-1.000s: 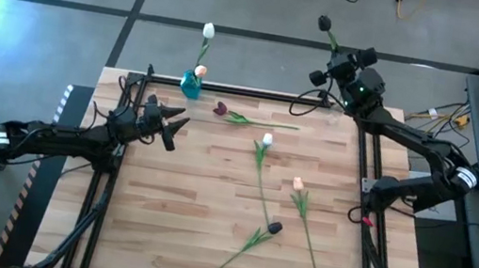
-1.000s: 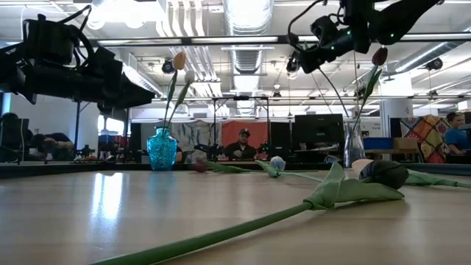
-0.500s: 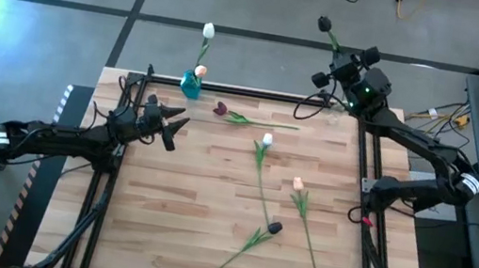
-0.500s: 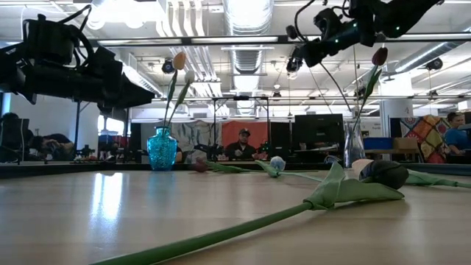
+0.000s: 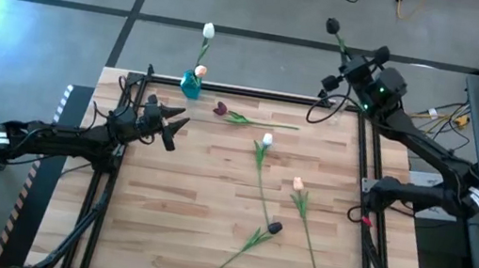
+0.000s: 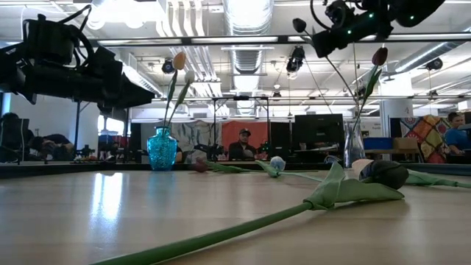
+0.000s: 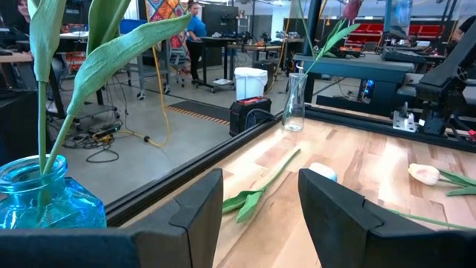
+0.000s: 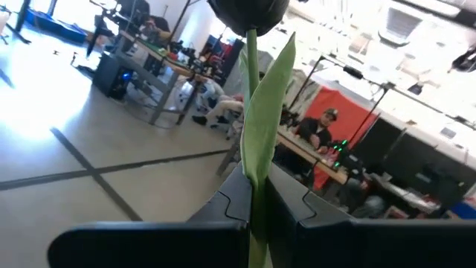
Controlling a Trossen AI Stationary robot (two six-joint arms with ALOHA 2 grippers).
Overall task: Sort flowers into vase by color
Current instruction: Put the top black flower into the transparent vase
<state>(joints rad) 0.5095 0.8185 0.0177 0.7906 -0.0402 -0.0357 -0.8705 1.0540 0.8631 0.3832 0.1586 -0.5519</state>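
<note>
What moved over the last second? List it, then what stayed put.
The right gripper, shut on the dark tulip, shifted toward the table's right edge, carrying the flower along. The left gripper held open in place. The blue vase and the four tulips lying on the table did not move.

Wooden table (image 5: 199,214), grey floor (image 5: 64,32), white bucket (image 7: 250,82), person at a desk (image 6: 240,147), orange wall panel (image 8: 343,126)
</note>
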